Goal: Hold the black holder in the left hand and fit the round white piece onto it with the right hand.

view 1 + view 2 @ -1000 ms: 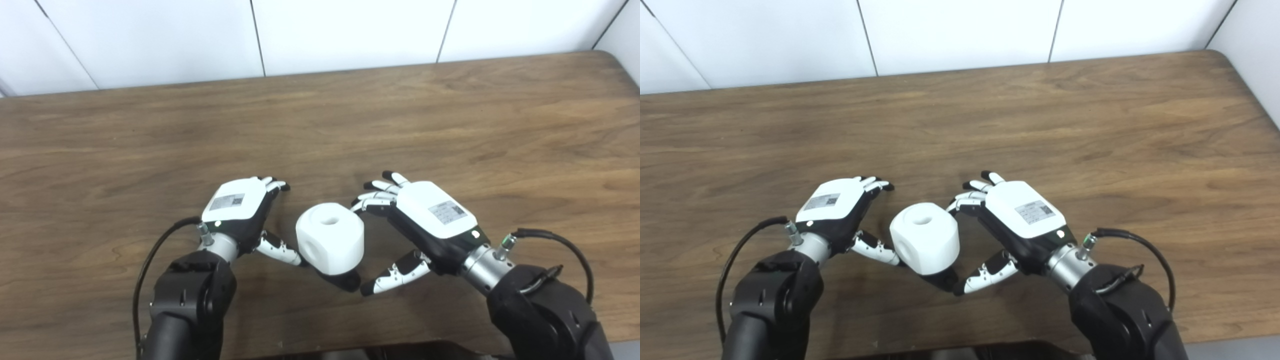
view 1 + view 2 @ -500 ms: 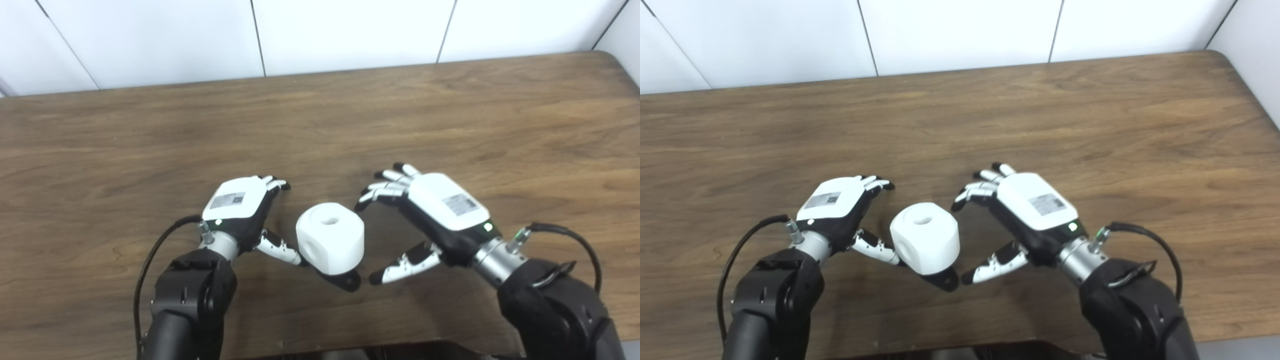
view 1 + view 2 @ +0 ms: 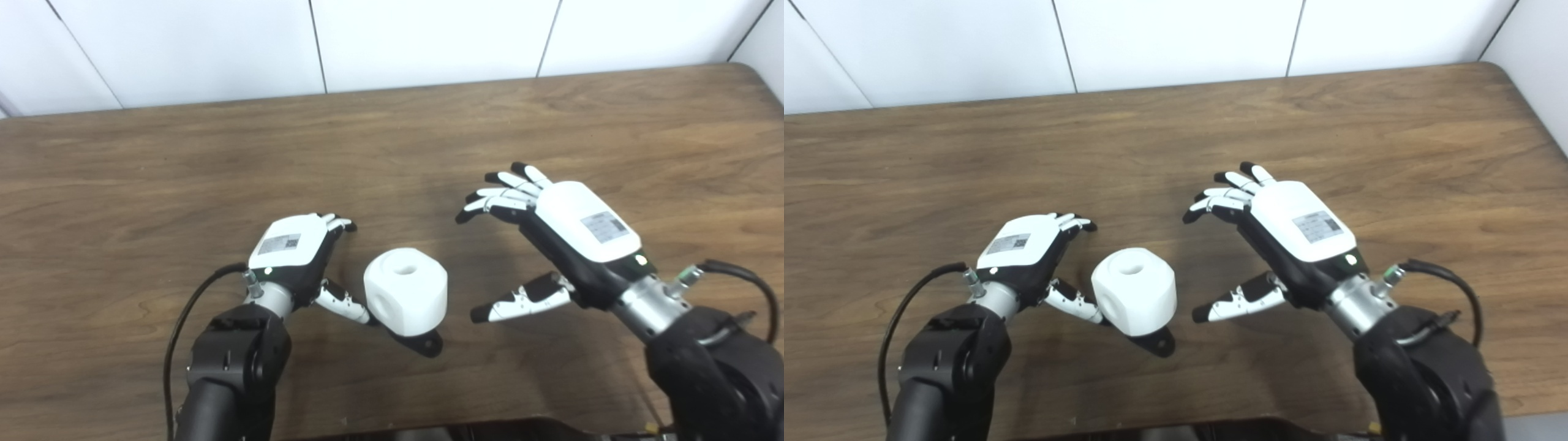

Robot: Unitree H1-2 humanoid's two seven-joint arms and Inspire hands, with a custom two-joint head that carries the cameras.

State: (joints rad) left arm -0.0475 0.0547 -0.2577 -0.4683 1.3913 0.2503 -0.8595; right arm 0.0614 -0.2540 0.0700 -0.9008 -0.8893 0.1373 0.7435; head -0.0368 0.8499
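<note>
The round white piece [image 3: 405,293], a chunky block with a hole in its top, sits on the black holder [image 3: 424,343]; only the holder's foot shows beneath it, near the table's front edge. My left hand [image 3: 295,254] lies just left of it, fingers apart. Its thumb reaches to the lower left side of the piece, and its fingers [image 3: 335,223] are off it. My right hand [image 3: 566,236] hovers to the right, open and holding nothing, with a clear gap between its thumb and the piece.
The brown wooden table [image 3: 392,141] stretches far back to a white panelled wall [image 3: 429,37]. Its front edge runs just below the holder. Black cables [image 3: 184,312] loop at both wrists.
My right hand has pulled away from the white piece, moving right and farther back, with its fingers spreading. The left hand, the piece and the holder have stayed put.
</note>
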